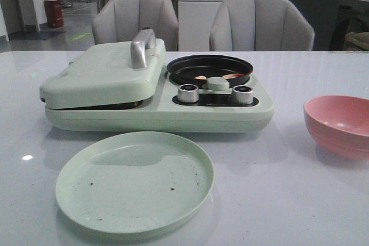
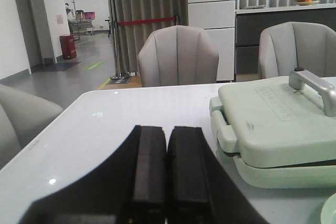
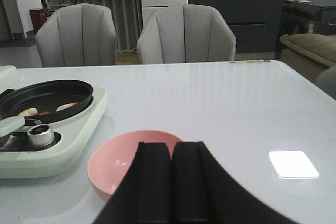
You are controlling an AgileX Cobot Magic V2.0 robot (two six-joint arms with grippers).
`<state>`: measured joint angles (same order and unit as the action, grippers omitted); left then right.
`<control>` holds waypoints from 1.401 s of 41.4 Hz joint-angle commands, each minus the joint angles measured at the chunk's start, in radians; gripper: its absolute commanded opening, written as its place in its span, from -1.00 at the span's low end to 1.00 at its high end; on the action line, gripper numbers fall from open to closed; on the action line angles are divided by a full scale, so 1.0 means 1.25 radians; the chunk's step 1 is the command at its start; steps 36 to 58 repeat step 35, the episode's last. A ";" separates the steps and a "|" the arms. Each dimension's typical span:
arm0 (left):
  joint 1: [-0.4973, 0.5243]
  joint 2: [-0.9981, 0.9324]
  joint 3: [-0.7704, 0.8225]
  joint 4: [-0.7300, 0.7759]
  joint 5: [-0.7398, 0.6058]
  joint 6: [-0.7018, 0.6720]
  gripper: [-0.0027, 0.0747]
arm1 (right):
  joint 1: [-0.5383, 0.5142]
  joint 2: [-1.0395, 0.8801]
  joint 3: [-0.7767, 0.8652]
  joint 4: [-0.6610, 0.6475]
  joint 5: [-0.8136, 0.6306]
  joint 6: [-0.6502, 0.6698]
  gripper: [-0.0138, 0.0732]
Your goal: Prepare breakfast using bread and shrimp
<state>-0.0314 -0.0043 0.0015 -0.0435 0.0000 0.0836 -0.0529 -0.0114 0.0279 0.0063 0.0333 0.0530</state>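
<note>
Neither gripper shows in the front view; what it gives is the pale green breakfast maker (image 1: 155, 99) with its press lid (image 1: 101, 73) down flat under a silver handle (image 1: 141, 47), so no bread can be seen and, if it is inside, the lid hides it. Beside the lid sits the round black pan (image 1: 209, 68), and in it lie the shrimp (image 1: 232, 76), small pale pink-orange pieces low on the dark floor, just behind two silver knobs (image 1: 187, 93). An empty green plate (image 1: 135, 181), flecked with dark crumbs, lies in front of the appliance, and a pink bowl (image 1: 338, 125) stands well apart to the right. In the left wrist view the left gripper (image 2: 167, 171) has its black fingers pressed together on nothing, well above the bare table (image 2: 105, 124) beside the hinged end of the closed lid. In the right wrist view the right gripper (image 3: 170, 182) is likewise closed and empty, held level short of the bowl, with the pan and its two pale curls of shrimp off toward the appliance. The risks, as I judge them: a closed gripper cannot take the handle or pinch such small shrimp, a careless reach could clip the bowl's rim and tip it, and the pan may be hot.
</note>
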 commanded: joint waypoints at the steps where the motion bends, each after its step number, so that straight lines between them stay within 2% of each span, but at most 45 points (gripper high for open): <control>1: 0.002 -0.015 0.005 -0.008 -0.071 -0.001 -0.67 | -0.002 -0.018 -0.014 0.001 -0.075 0.000 -0.57; 14: 0.002 -0.015 0.005 -0.008 -0.071 -0.001 -0.67 | 0.035 -0.018 -0.014 0.001 -0.075 0.000 -0.57; 58: 0.002 -0.015 0.005 -0.008 -0.071 -0.001 -0.67 | 0.034 -0.017 -0.014 0.001 -0.075 0.000 -0.57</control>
